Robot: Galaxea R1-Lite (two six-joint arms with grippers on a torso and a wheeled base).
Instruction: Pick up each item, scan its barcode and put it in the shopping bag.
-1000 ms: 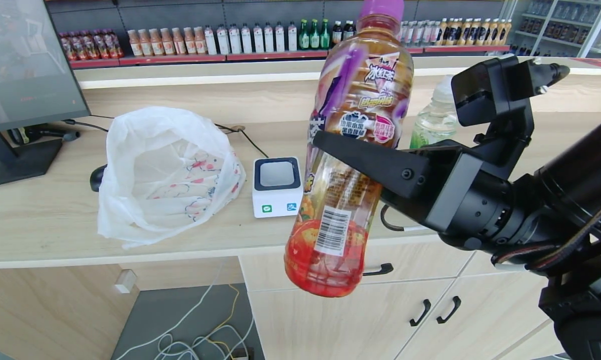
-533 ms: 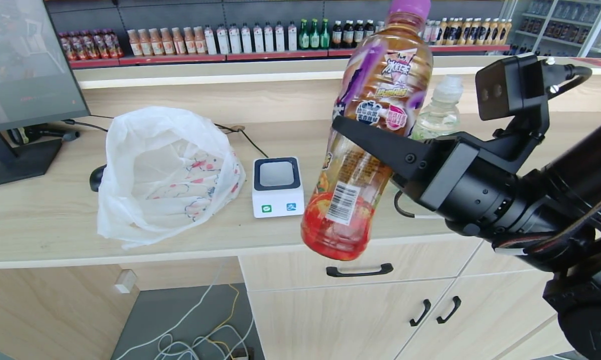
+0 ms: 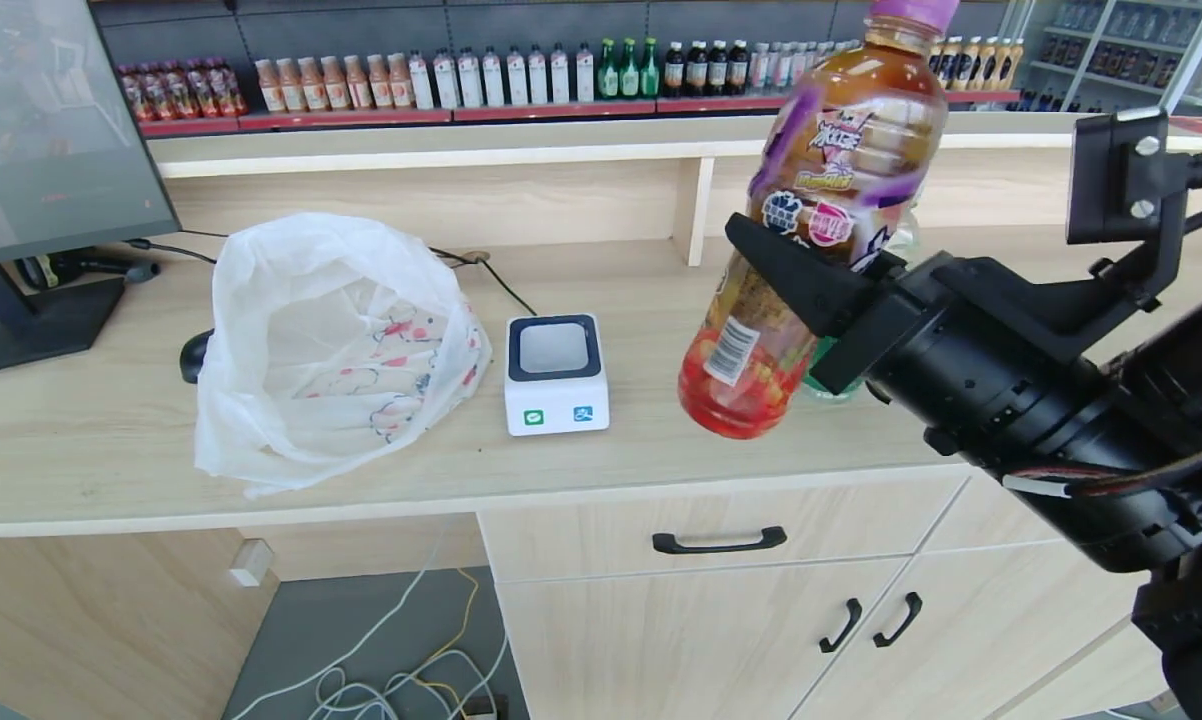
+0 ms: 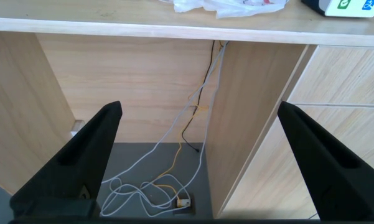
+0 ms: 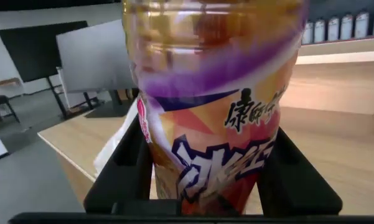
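My right gripper is shut on a tea bottle with a purple cap and a purple-and-orange label, held tilted above the counter to the right of the scanner. A barcode on its lower side faces the head camera. In the right wrist view the tea bottle sits between the two black fingers. The white scanner stands on the counter beside the open white shopping bag. My left gripper is open, low in front of the counter, holding nothing.
A clear green-tinted bottle stands on the counter, mostly hidden behind the held bottle. A monitor is at far left, with a dark mouse by the bag. Drawers and loose cables lie below the counter.
My right gripper has carried the tea bottle to the right and farther from the camera, over the counter. The bag and scanner have not moved.
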